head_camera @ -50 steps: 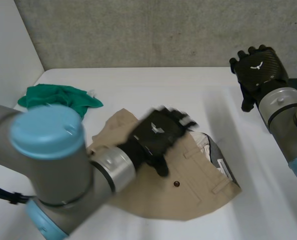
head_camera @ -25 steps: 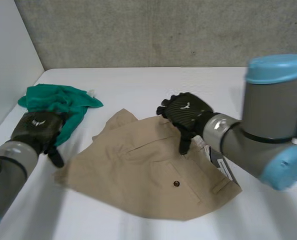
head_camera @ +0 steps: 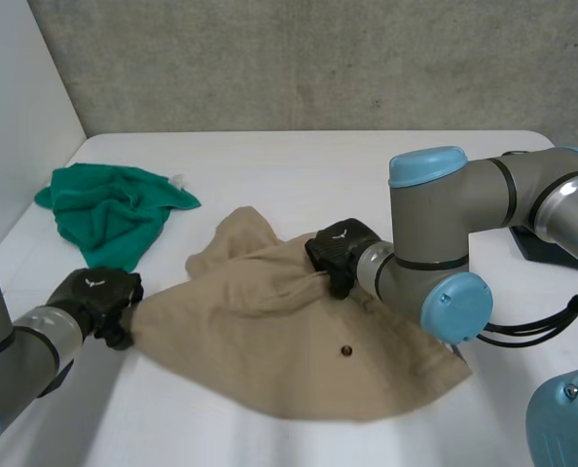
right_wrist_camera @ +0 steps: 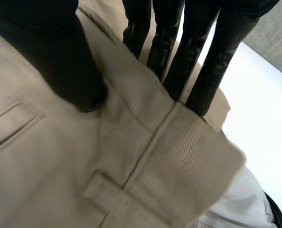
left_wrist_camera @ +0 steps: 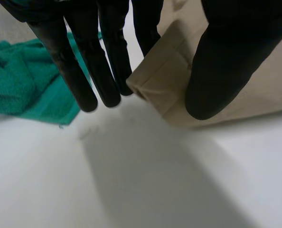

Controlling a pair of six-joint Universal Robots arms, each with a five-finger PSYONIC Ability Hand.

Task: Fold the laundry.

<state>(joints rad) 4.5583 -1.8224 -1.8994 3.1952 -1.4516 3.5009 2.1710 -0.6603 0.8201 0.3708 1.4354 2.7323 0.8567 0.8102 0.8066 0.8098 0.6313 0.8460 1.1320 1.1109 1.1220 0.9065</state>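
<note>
A pair of tan shorts (head_camera: pixel 299 360) lies rumpled on the middle of the white table (head_camera: pixel 299 165), with a dark button (head_camera: pixel 346 350) facing up. My left hand (head_camera: pixel 94 295) is at the shorts' left corner. In the left wrist view that corner (left_wrist_camera: pixel 164 85) sits between the straight fingers (left_wrist_camera: pixel 79 61) and the thumb, pinched. My right hand (head_camera: pixel 338 248) is on the waistband at the far edge. The right wrist view has its thumb (right_wrist_camera: pixel 51 57) on top of the folded waistband (right_wrist_camera: pixel 145 156) and its fingers behind it, gripping. The cloth rises in a ridge between the two hands.
A crumpled green towel (head_camera: pixel 109 209) lies at the far left of the table, just beyond my left hand's fingertips (left_wrist_camera: pixel 22 85). A black object (head_camera: pixel 547 243) stands at the right edge. A white wall borders the table's left side, a grey wall the back.
Both hands have closed on the shorts: the left dropped to the left corner, the right to the waistband. The cloth is drawn up and bunched between them.
</note>
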